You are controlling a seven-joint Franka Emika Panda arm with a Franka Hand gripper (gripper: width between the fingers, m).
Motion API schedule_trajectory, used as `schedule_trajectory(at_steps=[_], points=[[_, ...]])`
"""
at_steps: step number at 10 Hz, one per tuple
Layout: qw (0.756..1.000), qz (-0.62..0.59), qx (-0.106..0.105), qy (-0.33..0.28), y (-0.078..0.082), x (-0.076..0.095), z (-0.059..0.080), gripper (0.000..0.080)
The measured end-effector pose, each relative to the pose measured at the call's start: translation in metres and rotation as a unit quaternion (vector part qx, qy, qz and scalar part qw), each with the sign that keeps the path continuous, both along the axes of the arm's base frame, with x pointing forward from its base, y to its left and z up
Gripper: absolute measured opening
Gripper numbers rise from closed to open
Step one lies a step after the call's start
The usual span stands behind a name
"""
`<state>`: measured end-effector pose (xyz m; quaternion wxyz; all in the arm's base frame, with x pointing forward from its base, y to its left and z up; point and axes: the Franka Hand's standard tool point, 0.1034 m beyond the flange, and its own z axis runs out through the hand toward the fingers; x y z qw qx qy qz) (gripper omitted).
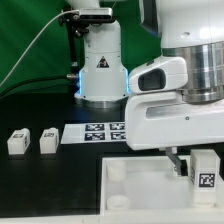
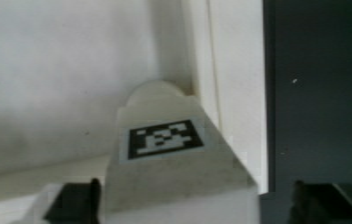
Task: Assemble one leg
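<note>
You had the small white plastic rectangular leg [image 1: 206, 174] standing at the lower right of the exterior frame, over the right part of the large white square tray [image 1: 150, 200]. Its black-and-white tag faced the camera. The two-finger gripper [image 2: 199, 204] straddled it: in the wrist view a dark fingertip [image 2: 75, 200] sat on each side of the post, with thin dark gaps showing, so you could not tell whether the jaws were clamped or merely set around it. To do this step well, you needed the post upright and centred over a round corner socket [image 1: 118, 172] before pressing or turning; I judged a tilted entry as the likeliest way to jam it, so a slow, straight descent looked wise. Two spare white posts [image 1: 17, 142] lay at the left of the exterior frame, well apart from the tray, and the marker board [image 1: 105, 130] lay at mid-frame. As for writing, you had none to read: only square marker patterns and a black triangle sign [image 1: 101, 62] on the white robot base, with no brand legible
</note>
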<state>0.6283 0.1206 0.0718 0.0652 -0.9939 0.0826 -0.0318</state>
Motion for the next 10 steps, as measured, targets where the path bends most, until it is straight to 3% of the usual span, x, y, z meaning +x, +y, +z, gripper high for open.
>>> schedule_trajectory(at_steps=[1, 2, 4, 6, 8, 9, 10], points=[[0.998, -0.058, 0.004, 0.009, -0.0016, -0.0012, -0.0011, 0.044], [0.994, -0.104, 0.006, 0.016, -0.0043, -0.0018, -0.0023, 0.0303], [0.977, -0.21, 0.018, 0.032, -0.0072, 0.0007, -0.0022, 0.0301], [0.936, -0.346, 0.031, 0.05, -0.0089, 0.0011, -0.0034, 0.03], [0.832, -0.544, 0.063, 0.087, -0.0068, -0.001, -0.0048, 0.03], [0.802, -0.584, 0.076, 0.098, -0.0076, -0.0004, -0.005, 0.03], [0.755, -0.64, 0.091, 0.111, -0.0078, -0.0002, -0.0054, 0.03]])
